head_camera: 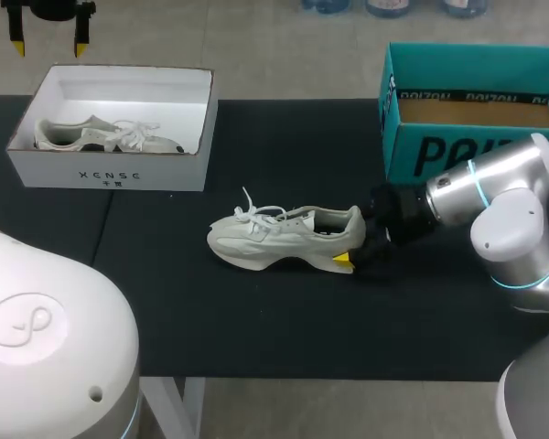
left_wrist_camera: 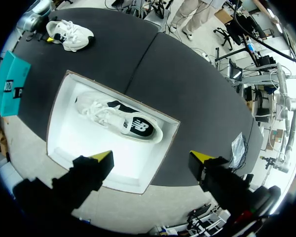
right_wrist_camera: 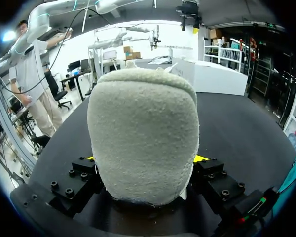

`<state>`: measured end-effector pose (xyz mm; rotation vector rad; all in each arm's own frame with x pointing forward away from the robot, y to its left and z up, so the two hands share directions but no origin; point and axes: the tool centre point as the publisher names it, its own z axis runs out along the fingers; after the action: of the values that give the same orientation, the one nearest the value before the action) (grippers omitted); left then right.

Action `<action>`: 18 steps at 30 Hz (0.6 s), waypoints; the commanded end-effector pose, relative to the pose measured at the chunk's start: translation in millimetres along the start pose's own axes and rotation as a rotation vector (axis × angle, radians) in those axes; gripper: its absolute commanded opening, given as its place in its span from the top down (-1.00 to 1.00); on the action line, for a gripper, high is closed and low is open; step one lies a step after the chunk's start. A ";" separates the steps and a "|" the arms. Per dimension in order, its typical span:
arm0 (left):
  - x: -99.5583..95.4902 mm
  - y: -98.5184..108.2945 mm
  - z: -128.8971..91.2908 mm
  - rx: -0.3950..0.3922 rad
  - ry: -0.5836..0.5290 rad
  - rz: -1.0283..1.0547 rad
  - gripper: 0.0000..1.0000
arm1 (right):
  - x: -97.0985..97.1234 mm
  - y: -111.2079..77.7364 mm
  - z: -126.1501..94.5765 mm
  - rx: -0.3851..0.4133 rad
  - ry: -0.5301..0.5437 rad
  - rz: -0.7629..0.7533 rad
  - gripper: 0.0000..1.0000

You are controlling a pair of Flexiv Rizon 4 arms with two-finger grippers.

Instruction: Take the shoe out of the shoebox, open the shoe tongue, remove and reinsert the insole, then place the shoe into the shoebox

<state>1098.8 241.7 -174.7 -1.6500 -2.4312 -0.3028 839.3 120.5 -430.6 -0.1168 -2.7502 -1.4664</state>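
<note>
A pale grey shoe with white laces lies on its sole mid-table, toe to the left. My right gripper is shut on its heel; in the right wrist view the fuzzy heel fills the space between the two yellow fingertips, which press it from both sides. The white shoebox stands at the back left with a second shoe lying inside. My left gripper hangs open high above that box, and its wrist view looks straight down on the boxed shoe beyond the fingertips of the left gripper.
A teal cardboard box stands open at the back right, close behind my right arm. The black table mat stretches in front of the shoe. The teal box also shows in the left wrist view.
</note>
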 end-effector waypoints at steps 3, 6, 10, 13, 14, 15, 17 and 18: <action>-37.1 -12.8 -7.7 -0.042 0.045 -0.013 -1.00 | -0.2 -2.2 7.1 0.002 0.001 0.001 1.00; -50.1 -21.7 -10.3 -0.067 0.057 -0.045 -1.00 | -0.2 -2.2 7.1 0.002 0.001 0.001 1.00; -69.2 -40.7 -10.9 -0.118 0.013 -0.055 -1.00 | -0.2 -2.2 7.1 0.002 0.001 0.001 1.00; -82.8 -57.1 -6.1 -0.141 -0.036 -0.037 -1.00 | -0.2 -2.2 7.1 0.002 0.001 0.001 1.00; -87.5 -62.9 -4.6 -0.146 -0.046 -0.024 -1.00 | -0.2 -2.2 7.1 0.002 0.001 0.001 1.00; -91.6 -68.9 -2.6 -0.146 -0.063 -0.019 -1.00 | -0.2 -2.2 7.1 0.002 0.001 0.001 1.00; -99.3 -80.1 1.5 -0.143 -0.068 -0.001 -1.00 | -0.2 -2.2 7.1 0.002 0.001 0.001 1.00; -102.6 -85.6 3.5 -0.143 -0.063 0.004 -1.00 | -0.2 -2.2 7.1 0.002 0.001 0.001 1.00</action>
<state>1075.9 123.2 -201.2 -1.7043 -2.4736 -0.3527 839.3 121.1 -430.5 -0.1160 -2.7502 -1.4658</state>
